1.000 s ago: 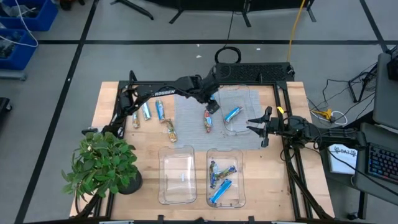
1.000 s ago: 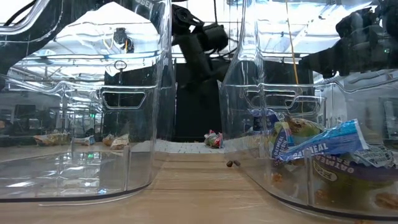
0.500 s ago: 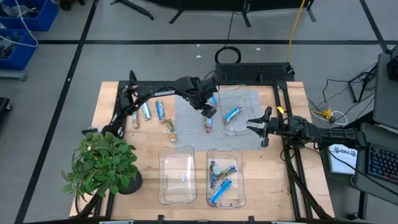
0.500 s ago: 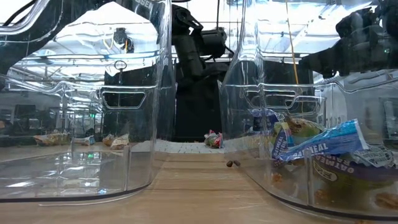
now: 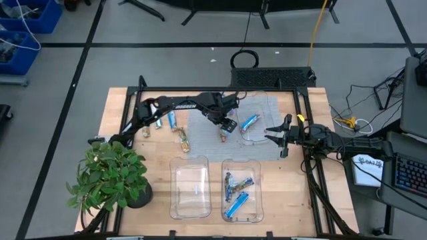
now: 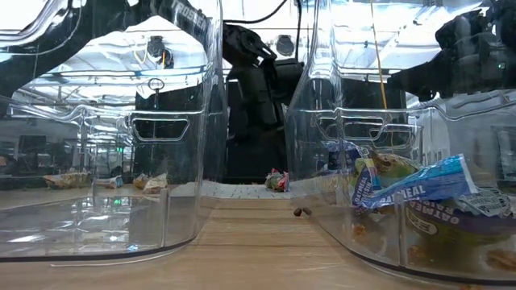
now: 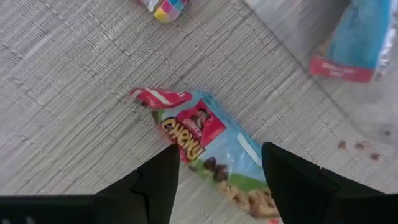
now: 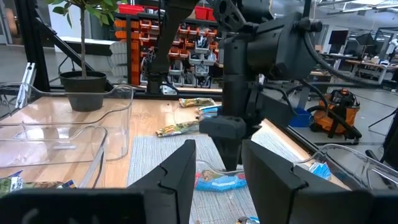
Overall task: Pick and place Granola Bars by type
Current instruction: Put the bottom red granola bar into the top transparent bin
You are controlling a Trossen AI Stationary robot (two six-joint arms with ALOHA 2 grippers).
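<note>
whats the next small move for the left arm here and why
Probably lower straight down and close. The left gripper is open, its fingers on either side of the red-and-blue Chewy bar lying flat on the grey mat, apparently not yet touching it. The right gripper waits open at the mat's right edge.

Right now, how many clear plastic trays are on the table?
3. The left front tray and right front tray sit side by side at the table's front edge; the rear tray, holding a blue bar, lies farther back.
</note>
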